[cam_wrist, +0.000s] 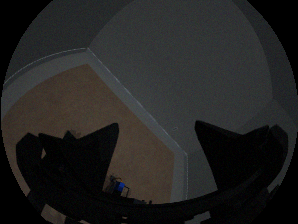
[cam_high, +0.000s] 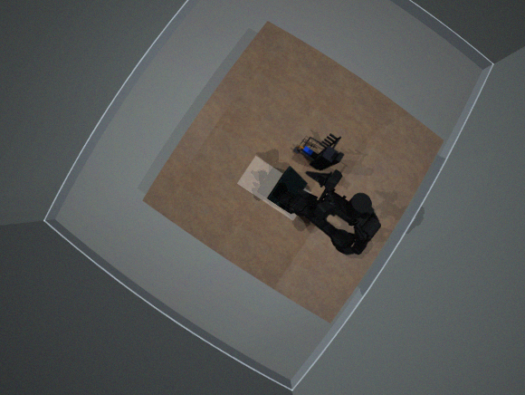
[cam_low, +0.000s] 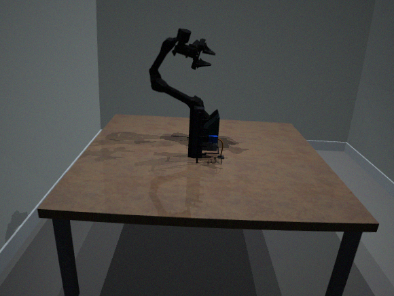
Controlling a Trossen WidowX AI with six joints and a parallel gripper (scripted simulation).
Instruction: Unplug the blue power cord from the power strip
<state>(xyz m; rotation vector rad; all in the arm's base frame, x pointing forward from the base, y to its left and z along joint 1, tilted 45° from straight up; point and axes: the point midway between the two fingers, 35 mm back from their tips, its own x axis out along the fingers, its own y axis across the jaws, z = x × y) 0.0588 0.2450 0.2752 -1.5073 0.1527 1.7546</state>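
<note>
My gripper (cam_low: 212,59) (cam_wrist: 157,126) is open and empty, raised high above the table, well away from the cluster below. A small bright blue block (cam_high: 308,150) (cam_low: 212,139) (cam_wrist: 120,186) sits in a dark wire frame against a tall black upright body (cam_low: 195,132). A thin dark lead (cam_low: 222,146) curves from beside the block down toward the table. The views are too dark and small to tell which part is the power strip, or whether a plug is seated in it. No separate blue cord can be made out.
A dark green slanted panel (cam_high: 291,181) (cam_low: 213,126) stands beside the arm's base. A pale rectangle (cam_high: 253,174) lies under it on the brown table (cam_high: 253,104) (cam_low: 258,190) (cam_wrist: 75,100). A black comb-like part (cam_high: 332,139) sticks out of the black body.
</note>
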